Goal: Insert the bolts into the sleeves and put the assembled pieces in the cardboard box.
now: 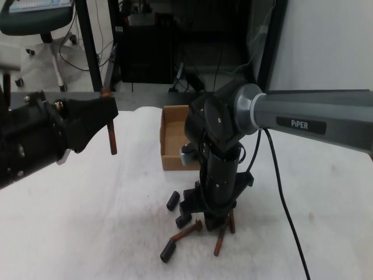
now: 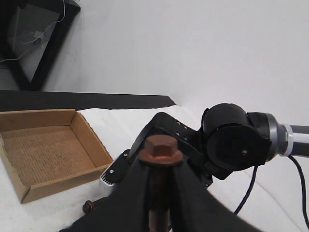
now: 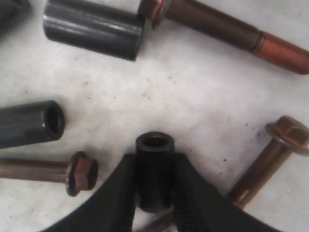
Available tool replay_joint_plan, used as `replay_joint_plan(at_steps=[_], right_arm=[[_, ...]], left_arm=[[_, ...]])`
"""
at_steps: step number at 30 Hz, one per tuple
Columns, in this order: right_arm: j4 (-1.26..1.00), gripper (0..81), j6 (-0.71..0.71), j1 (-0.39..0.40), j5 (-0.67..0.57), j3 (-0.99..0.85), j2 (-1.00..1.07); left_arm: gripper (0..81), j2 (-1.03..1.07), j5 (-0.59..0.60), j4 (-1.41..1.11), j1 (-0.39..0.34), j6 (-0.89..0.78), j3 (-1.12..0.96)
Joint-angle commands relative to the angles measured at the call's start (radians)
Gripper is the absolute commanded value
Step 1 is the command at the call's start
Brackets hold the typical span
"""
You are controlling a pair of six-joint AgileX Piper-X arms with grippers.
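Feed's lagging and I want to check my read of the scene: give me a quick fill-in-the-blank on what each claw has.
1. The left claw is shut on a ____.
2. The right claw is shut on a ____.
3. The claw raised above the bench is the ____ one.
Missing: bolt; sleeve; left.

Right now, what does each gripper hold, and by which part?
Left gripper: a bolt, pinched on the shank just under its head. Right gripper: a black sleeve, clamped across its sides.
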Motion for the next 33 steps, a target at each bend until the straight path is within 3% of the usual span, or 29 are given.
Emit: replay_joint_plan(at_steps=[1,4,7,16,22,29,33], right_arm=[[-0.009,23.7,-0.015,0.0,-0.009,0.006,0.023],[-0.017,20.2,-0.015,0.0,-0.009,0.006,0.023],[-0.016,0.2,-0.015,0.0,-0.009,0.006,0.023],[-0.019,0.6,-0.134,-0.019,-0.191,0.003,-0.008],[-0.022,0.6,-0.244,-0.053,-0.5,0.003,-0.149],[-0.075,0.6,-0.341,-0.093,-0.558,0.006,-0.365],[-0.174,0.6,-0.384,-0.103,-0.827,0.044,-0.466]], left_arm=[[0.0,-0.011,0.002,-0.01,-0.004,0.007,-0.002],[0.0,-0.011,0.002,-0.01,-0.004,0.007,-0.002],[0.0,-0.011,0.002,-0.007,-0.004,0.007,-0.002],[0.0,-0.011,0.002,-0.003,-0.004,0.007,-0.002],[0.0,-0.011,0.002,-0.018,-0.004,0.007,-0.004],[0.0,-0.011,0.069,-0.163,-0.004,-0.045,-0.004],[0.0,-0.012,0.071,-0.293,-0.004,-0.155,-0.004]])
